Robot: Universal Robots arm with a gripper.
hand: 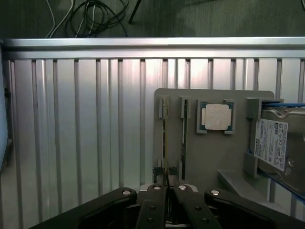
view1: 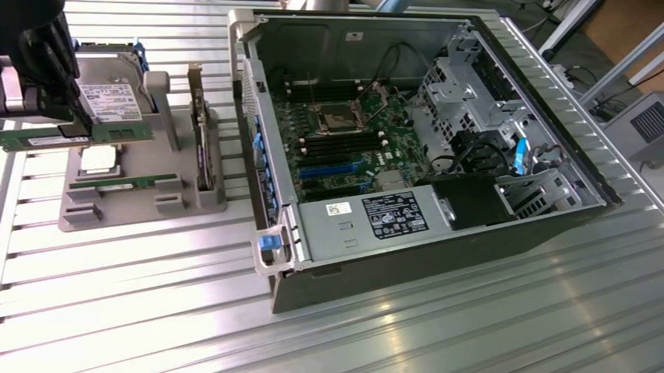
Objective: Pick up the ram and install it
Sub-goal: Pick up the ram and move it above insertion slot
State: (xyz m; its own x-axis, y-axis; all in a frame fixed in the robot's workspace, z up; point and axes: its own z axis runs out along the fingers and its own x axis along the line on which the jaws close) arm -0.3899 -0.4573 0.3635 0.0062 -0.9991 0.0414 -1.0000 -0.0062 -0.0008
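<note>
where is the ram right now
The ram is at the exterior view's far left, clamped in the shut gripper over the grey parts holder, next to the hard drive.

The gripper (hand: 166, 182) points down, pinched on the ram (view1: 114, 134).

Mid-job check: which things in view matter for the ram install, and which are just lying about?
For the job: ram; gripper, jaws shut on the ram; motherboard; computer case.
Lying about: processor chip; hard drive; expansion card; second stick in the holder.
</note>
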